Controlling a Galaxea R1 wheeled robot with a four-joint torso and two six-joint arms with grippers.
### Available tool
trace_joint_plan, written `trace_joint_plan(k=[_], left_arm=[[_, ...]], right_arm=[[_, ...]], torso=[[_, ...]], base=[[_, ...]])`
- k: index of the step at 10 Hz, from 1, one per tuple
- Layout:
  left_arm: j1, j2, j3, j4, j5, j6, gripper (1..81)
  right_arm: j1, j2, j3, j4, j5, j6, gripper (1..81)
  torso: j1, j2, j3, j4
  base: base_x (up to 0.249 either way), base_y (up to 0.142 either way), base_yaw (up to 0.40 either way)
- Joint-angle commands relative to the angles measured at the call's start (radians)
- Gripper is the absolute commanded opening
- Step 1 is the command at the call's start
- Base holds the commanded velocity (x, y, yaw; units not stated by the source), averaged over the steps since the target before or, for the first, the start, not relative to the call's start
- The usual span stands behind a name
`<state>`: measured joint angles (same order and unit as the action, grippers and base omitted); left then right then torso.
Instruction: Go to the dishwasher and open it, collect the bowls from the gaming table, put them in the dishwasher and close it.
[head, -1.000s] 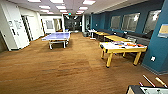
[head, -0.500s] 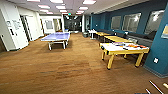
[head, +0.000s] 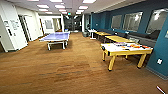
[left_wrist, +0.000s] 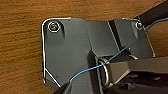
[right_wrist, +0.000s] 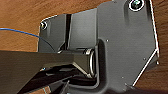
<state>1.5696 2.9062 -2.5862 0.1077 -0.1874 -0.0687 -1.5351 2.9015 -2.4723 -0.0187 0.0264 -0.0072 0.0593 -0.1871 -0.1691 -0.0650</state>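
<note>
The gaming table (head: 117, 50), with a glossy white top and a yellow rim and legs, stands to the right against the blue wall. Flat colourful items and a few small orange shapes (head: 136, 46) lie on its far right part; I cannot tell whether these are the bowls. The dishwasher is out of view. Both wrist views look down on the brown wood floor (left_wrist: 20, 50) past my own dark plate.
A blue table-tennis table (head: 56, 37) stands at centre left. Plain yellow-wood tables (head: 117, 38) line the right wall behind the gaming table. White walls and doors (head: 11, 30) run along the left. Wide wood floor (head: 62, 70) lies ahead.
The whole head view has shifted very slightly, with the gaming table a touch larger. Nothing in the room has moved.
</note>
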Motion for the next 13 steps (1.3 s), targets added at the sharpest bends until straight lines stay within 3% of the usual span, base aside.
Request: trace_joint_plan(k=[1, 3, 13], left_arm=[[-0.036, -0.007, 0.003, -0.006, 0.039, 0.0, 81.1], [-0.036, -0.007, 0.003, -0.022, 0.04, 0.0, 81.1], [-0.038, -0.004, 0.003, -0.022, 0.043, 0.0, 81.1]], right_arm=[[0.042, 0.015, -0.043, 0.005, -0.054, -0.002, 81.1], [0.052, 0.021, -0.048, 0.002, -0.062, 0.0, 81.1], [0.052, 0.038, -0.063, 0.0, -0.054, 0.003, 81.1]], torso=[[0.0, 0.0, 0.0, 0.0], [0.0, 0.0, 0.0, 0.0], [0.0, 0.0, 0.0, 0.0]], base=[[0.196, 0.0, 0.0], [0.196, 0.0, 0.0], [0.197, 0.0, 0.0]])
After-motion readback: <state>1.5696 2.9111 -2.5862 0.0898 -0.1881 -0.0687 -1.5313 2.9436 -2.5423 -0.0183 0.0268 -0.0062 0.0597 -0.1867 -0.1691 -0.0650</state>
